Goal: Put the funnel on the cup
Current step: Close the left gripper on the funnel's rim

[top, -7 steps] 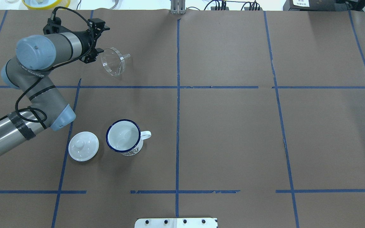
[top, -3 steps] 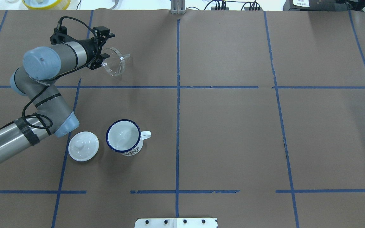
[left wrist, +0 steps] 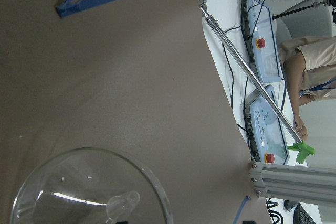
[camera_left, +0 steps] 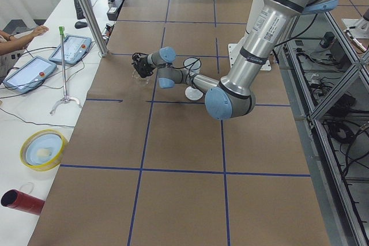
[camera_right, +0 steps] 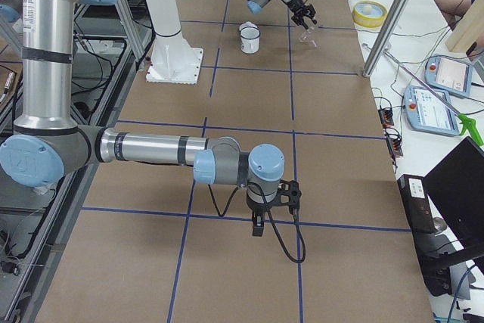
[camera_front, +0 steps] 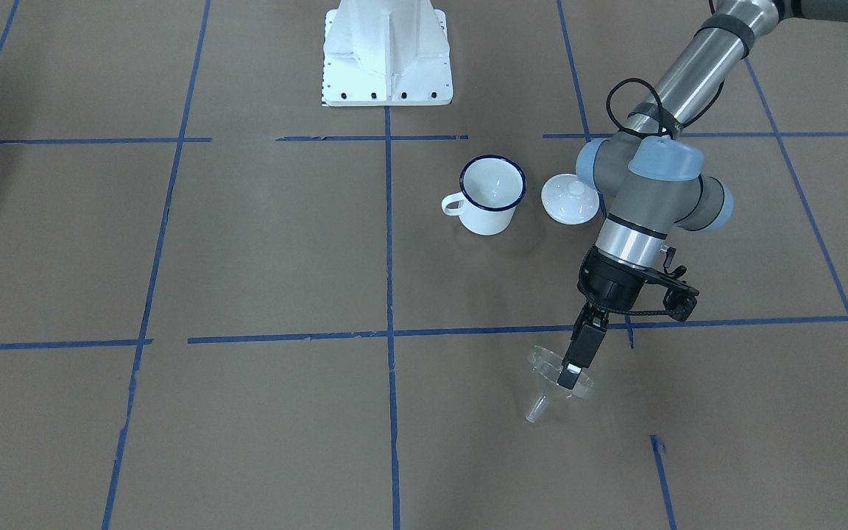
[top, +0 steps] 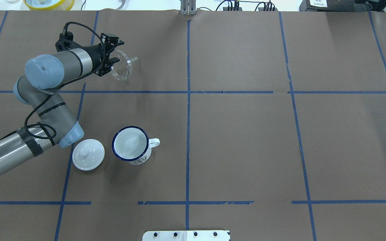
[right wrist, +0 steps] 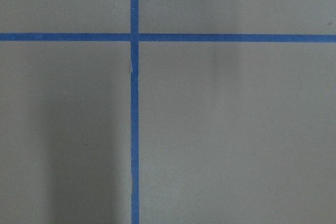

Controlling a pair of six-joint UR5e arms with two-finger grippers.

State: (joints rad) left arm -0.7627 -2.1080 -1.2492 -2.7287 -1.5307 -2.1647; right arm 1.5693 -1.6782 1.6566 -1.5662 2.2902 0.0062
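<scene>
The clear funnel (top: 123,68) lies on its side at the far left of the table, stem pointing right. It also shows in the front view (camera_front: 550,386) and fills the bottom of the left wrist view (left wrist: 89,192). My left gripper (top: 117,51) is open, with its fingers at the funnel's upper left rim. I cannot tell if they touch it. The white mug (top: 131,144) with a dark-blue rim stands upright nearer the robot, handle to the right, apart from the arm. My right gripper (camera_right: 258,226) hangs low over bare paper, and it is open.
A white domed lid with a knob (top: 88,154) lies just left of the mug, close to my left arm's elbow. The robot's white base plate (top: 186,235) is at the near edge. Operators' tablets (camera_left: 72,48) lie beyond the far table edge.
My left gripper has moved right toward the funnel, from beside it to its rim. The funnel, mug and lid have stayed in place.
</scene>
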